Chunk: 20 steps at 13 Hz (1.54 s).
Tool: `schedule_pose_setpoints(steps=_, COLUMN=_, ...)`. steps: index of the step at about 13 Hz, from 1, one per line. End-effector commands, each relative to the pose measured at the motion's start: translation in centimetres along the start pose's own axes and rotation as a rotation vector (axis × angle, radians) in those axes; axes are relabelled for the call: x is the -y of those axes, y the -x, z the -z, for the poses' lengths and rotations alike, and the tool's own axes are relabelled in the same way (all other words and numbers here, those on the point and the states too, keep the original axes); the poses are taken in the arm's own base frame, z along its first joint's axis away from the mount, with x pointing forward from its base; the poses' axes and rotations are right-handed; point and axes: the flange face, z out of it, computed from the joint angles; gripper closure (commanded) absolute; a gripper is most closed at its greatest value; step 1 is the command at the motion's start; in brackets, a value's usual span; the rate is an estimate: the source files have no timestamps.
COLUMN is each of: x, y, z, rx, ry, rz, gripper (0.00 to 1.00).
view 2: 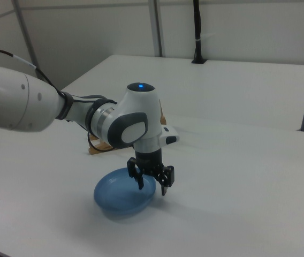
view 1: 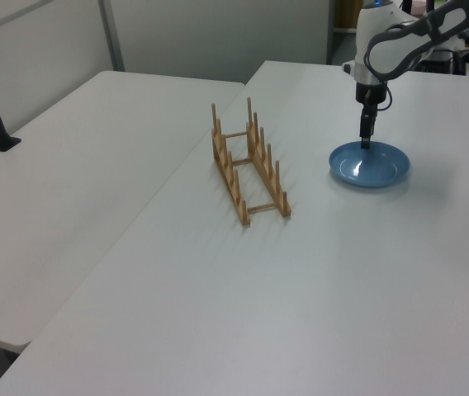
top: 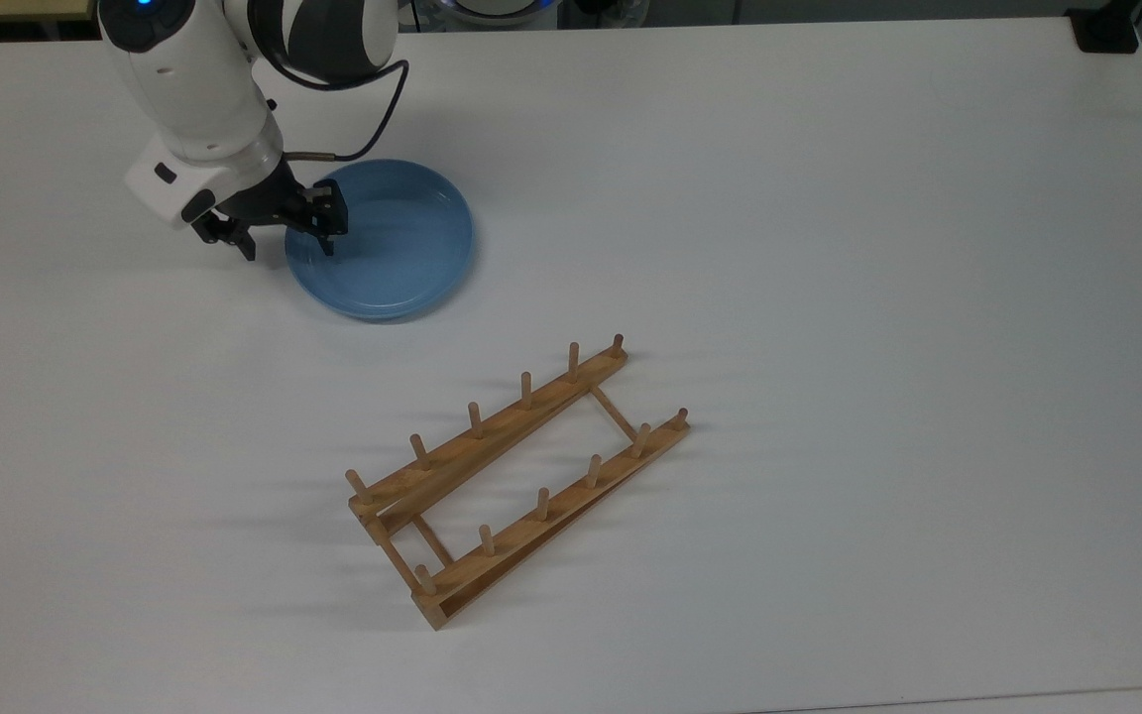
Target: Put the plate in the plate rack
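**Straddling the plate's rim before the grasp**

Reaching down at the top view's far left, the black two-finger gripper (top: 290, 239) stands open and empty, one finger inside and one outside the rim of the round light-blue plate (top: 388, 243), seemingly to pinch its edge. The plate lies flat on the white table (top: 829, 248). Further right and nearer, well apart, the long light-brown wooden plate rack (top: 516, 476) waits unfilled.

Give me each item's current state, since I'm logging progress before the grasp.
plate: flat on the table, not lifted, nothing on it.
plate rack: standing on the table with pegs up, all slots empty.
gripper: open, straddling the plate's rim, one finger over the plate and one outside.
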Motion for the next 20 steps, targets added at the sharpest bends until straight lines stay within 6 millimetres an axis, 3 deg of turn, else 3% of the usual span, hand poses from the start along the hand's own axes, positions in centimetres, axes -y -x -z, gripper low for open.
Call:
schedule_pose_setpoints(steps=1, x=0.4, y=-0.5, z=-1.0, rx=0.002, ry=0.004, rz=-0.052, gripper=0.51)
schedule_pose_setpoints(steps=2, x=0.5, y=-0.5, z=-1.2, rx=0.005, ry=0.003, rz=-0.056, gripper=0.57)
schedule_pose_setpoints(steps=6, x=1.2, y=-0.9, z=-1.2, rx=0.002, ry=0.001, rz=-0.099, gripper=0.98)
schedule_pose_setpoints(steps=7, x=1.2, y=-1.1, z=-0.1, rx=-0.012, ry=0.005, rz=-0.111, gripper=1.00)
schedule_pose_setpoints(steps=10, x=3.0, y=-1.7, z=10.0, rx=-0.121, ry=0.001, rz=-0.105, gripper=1.00)
schedule_pose_setpoints(steps=14, x=6.8, y=-3.3, z=21.1, rx=-0.268, ry=0.011, rz=-0.043, gripper=1.00)
schedule_pose_setpoints(steps=16, x=8.1, y=-3.9, z=23.0, rx=-0.306, ry=0.013, rz=-0.054, gripper=1.00)
schedule_pose_setpoints(steps=20, x=8.1, y=-3.8, z=22.5, rx=-0.292, ry=0.008, rz=-0.064, gripper=1.00)
